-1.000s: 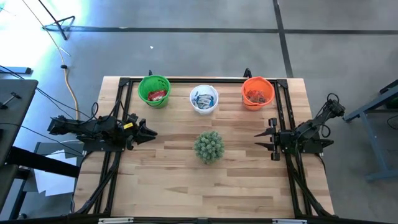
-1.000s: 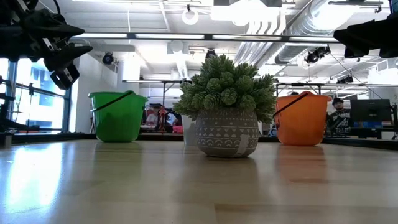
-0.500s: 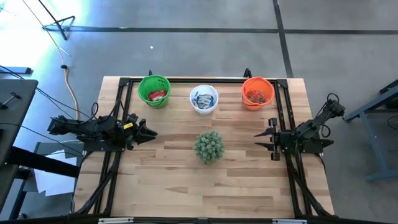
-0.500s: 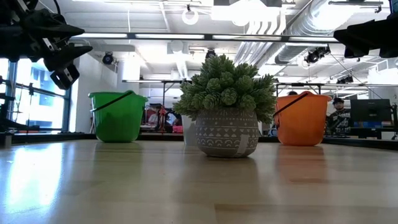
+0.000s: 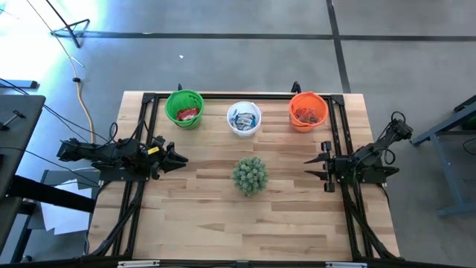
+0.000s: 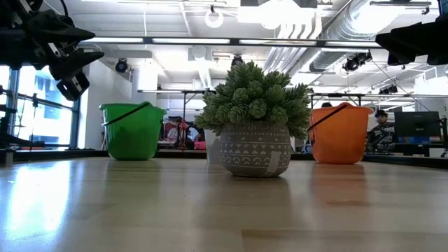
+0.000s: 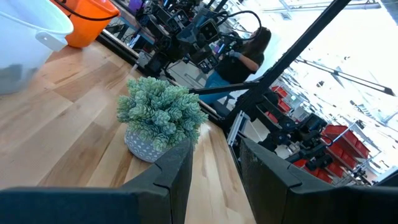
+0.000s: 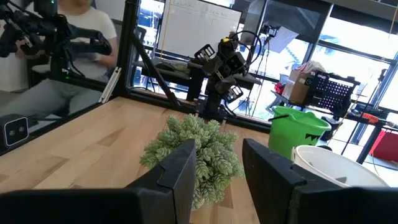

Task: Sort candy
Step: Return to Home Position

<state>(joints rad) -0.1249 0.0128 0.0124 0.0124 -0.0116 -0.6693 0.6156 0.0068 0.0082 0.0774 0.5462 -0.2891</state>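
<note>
Left gripper: I'm holding my left gripper [image 5: 181,158] clear of the tabletop at the 9 o'clock side of the light wooden plank table [image 5: 208,223], with its fingers pointing toward 3 o'clock.
Left fingers: they're standing parted with a moderate gap, seen in the left wrist view, and gripping nothing.
Right gripper: I'm holding my right gripper [image 5: 309,168] at the table's 3 o'clock side, with its fingers pointing toward 9 o'clock.
Right fingers: they're also standing parted with a moderate gap and gripping nothing.
Plant: the spiky green ball-shaped plant in a grey patterned pot [image 5: 250,175] is sitting upright mid-table. It's between my two grippers and well apart from both.
Red candy: the small flat sweets in shiny red wrappers [image 5: 187,113] are lying inside the round green plastic bucket [image 5: 168,109], at 11 o'clock from the plant.
Blue candy: the small sweets in light blue-and-white wrappers [image 5: 243,119] are lying inside the round white cup [image 5: 230,115], at 12 o'clock from the plant.
Third lot: more small wrapped sweets [image 5: 307,115] are lying in the round orange plastic bucket [image 5: 292,109], at 1 o'clock from the plant. I can't tell their wrapper colour against the orange.
Row: the three containers are standing upright in a line along the 12 o'clock edge, each apart from its neighbour.
Low view: the pot is hiding most of the white cup, with the green and orange buckets showing either side of it.
Room: a seated person [image 8: 62,50] is showing beyond the table in the right wrist view.
</note>
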